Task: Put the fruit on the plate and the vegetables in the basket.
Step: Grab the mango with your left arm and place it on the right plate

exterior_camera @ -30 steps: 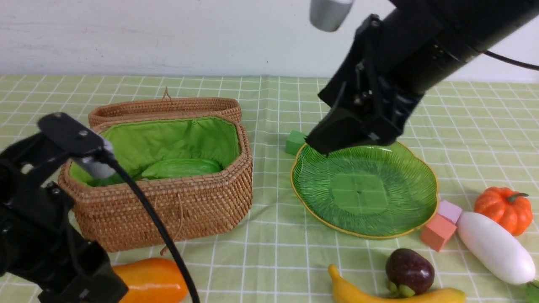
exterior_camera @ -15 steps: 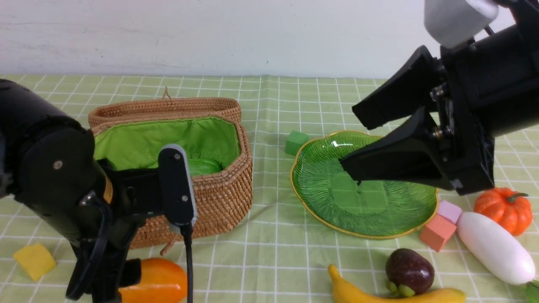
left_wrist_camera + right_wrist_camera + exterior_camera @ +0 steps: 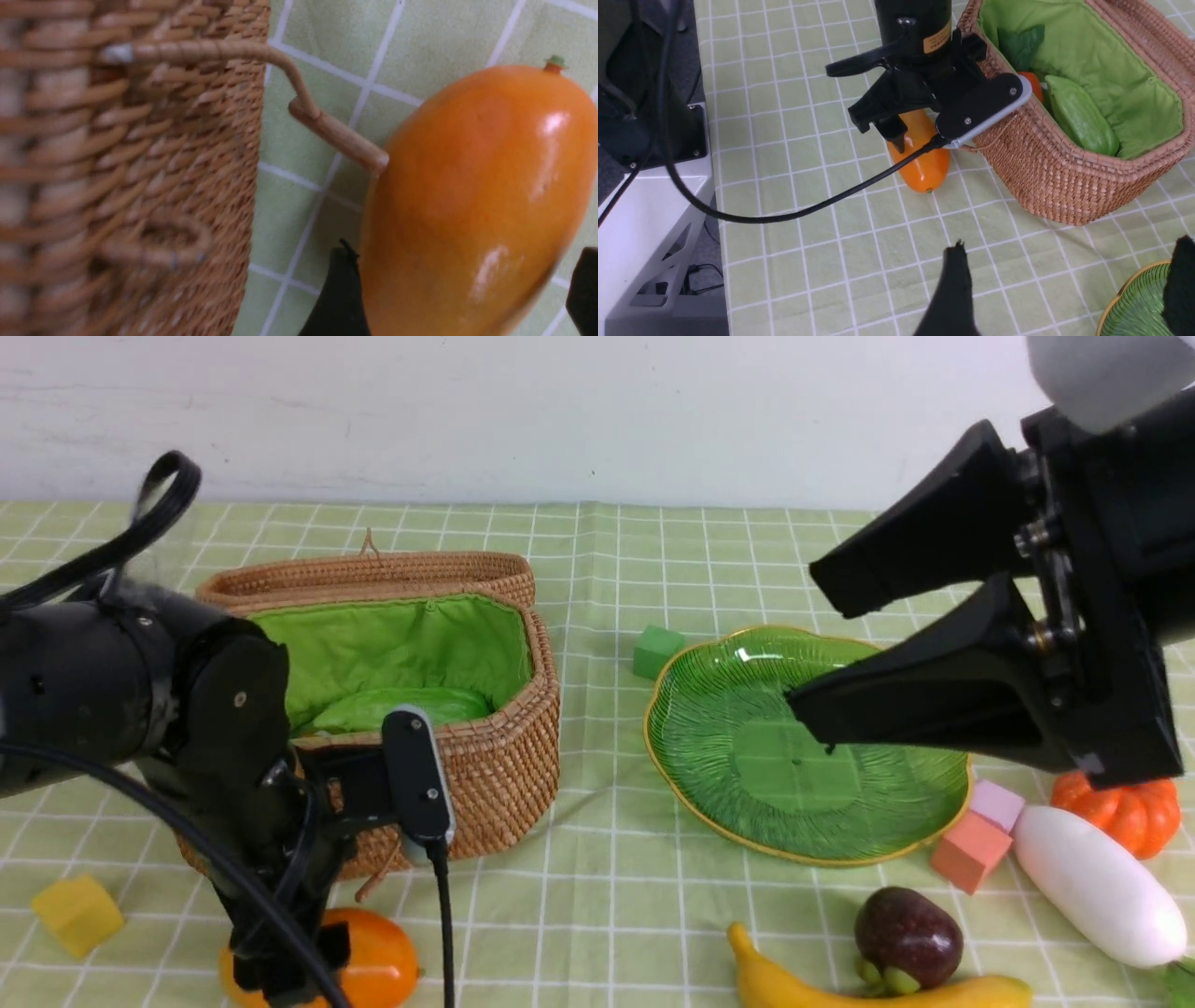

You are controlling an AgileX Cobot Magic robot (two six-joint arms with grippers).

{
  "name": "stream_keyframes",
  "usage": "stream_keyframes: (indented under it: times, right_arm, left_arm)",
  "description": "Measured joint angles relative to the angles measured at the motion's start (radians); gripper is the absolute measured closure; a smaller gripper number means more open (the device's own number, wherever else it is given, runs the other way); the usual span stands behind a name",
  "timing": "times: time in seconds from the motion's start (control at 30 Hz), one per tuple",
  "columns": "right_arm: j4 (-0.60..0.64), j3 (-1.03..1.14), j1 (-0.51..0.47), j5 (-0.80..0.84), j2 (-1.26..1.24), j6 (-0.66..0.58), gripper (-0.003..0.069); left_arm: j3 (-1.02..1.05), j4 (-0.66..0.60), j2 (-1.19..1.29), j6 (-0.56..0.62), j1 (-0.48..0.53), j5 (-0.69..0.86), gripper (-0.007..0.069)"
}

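The orange-yellow mango (image 3: pixel 378 963) lies on the cloth in front of the basket (image 3: pixel 467 775). My left gripper (image 3: pixel 280 975) is open and straddles the mango (image 3: pixel 467 200); one finger sits beside it and the other stands apart. The right wrist view shows this too (image 3: pixel 882 128). My right gripper (image 3: pixel 808 649) hangs open and empty above the green plate (image 3: pixel 738 756). The banana (image 3: pixel 840 989), purple fruit (image 3: pixel 907 938), white radish (image 3: pixel 1097 887) and pumpkin (image 3: pixel 1130 812) lie at the front right. The cucumber (image 3: pixel 1083 116) and a red piece (image 3: pixel 1034 86) lie in the basket.
Foam cubes lie around: green (image 3: pixel 656 651) behind the plate, pink (image 3: pixel 997 803) and salmon (image 3: pixel 971 851) at its right rim, yellow (image 3: pixel 77 915) at the front left. The basket's toggle loop (image 3: pixel 336 135) touches the mango. The table edge and robot base (image 3: pixel 654 186) show in the right wrist view.
My left arm has swung over and come down with its open fingers around the mango. My right gripper has moved right from the plate's far rim, stayed open and now holds over the plate.
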Motion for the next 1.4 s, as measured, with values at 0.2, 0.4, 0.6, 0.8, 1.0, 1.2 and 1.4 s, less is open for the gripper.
stream_keyframes:
  times: [0.2,0.4,0.6,0.8,1.0,1.2,1.4]
  right_arm:
    - [-0.006,0.0,0.0,0.003,-0.003,-0.002,0.0099]
    - [-0.007,0.0,0.0,0.003,-0.003,-0.003,0.0099]
    - [-0.007,0.0,0.0,0.003,-0.003,-0.003,0.0099]
    - [-0.007,0.0,0.0,0.009,-0.004,-0.005,0.0099]
    - [-0.052,0.0,0.0,0.036,-0.066,0.036,0.0099]
    - [-0.239,0.002,0.0,0.097,-0.128,0.332,0.0099]
    - [-0.414,0.158,0.0,0.11,-0.207,0.61,0.0099]
  left_arm:
    - [-0.014,-0.037,0.081,0.028,0.001,0.001,0.0031]
    - [-0.022,-0.049,0.1,0.031,0.002,0.006,0.0031]
    - [-0.022,-0.063,0.1,0.031,0.006,0.015,0.0048]
    - [-0.022,-0.11,0.099,0.031,0.008,0.039,0.0048]
    - [-0.009,-0.212,0.025,0.031,0.008,0.064,0.0048]
    - [-0.023,-0.323,-0.135,0.031,-0.015,0.063,0.0048]
    - [-0.113,-0.521,-0.168,0.032,-0.11,-0.043,0.0048]
